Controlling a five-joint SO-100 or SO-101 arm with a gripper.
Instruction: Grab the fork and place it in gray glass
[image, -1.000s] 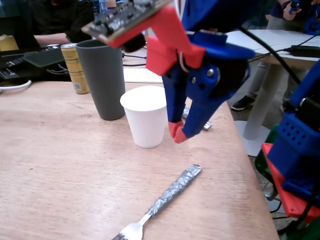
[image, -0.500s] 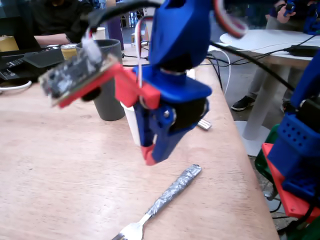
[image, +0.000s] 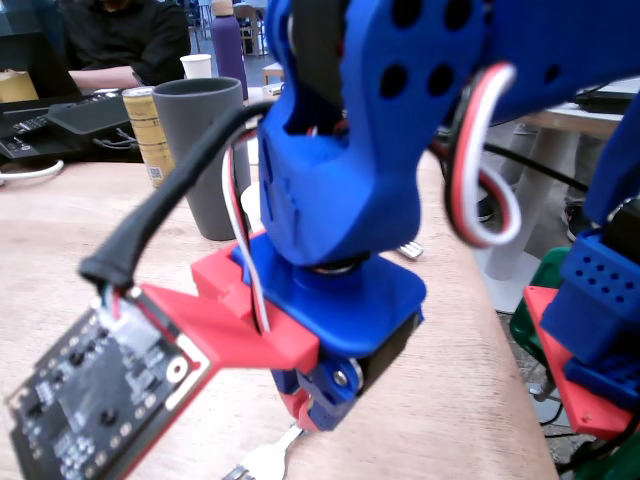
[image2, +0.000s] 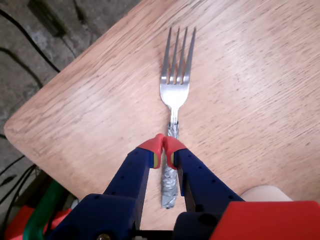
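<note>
Fork (image2: 175, 90) lies flat near the table (image2: 260, 75) corner, not yet lifted
Gripper (image2: 164, 146) tips nearly closed above its taped handle; grasp, transfer to gray glass (image: 205, 150) remain

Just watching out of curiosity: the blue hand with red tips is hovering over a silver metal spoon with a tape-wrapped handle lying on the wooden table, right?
Not quite. It is a silver metal fork, not a spoon: the wrist view shows four tines. The rest holds: the blue hand with red tips is over its tape-wrapped handle on the wooden table.
</note>
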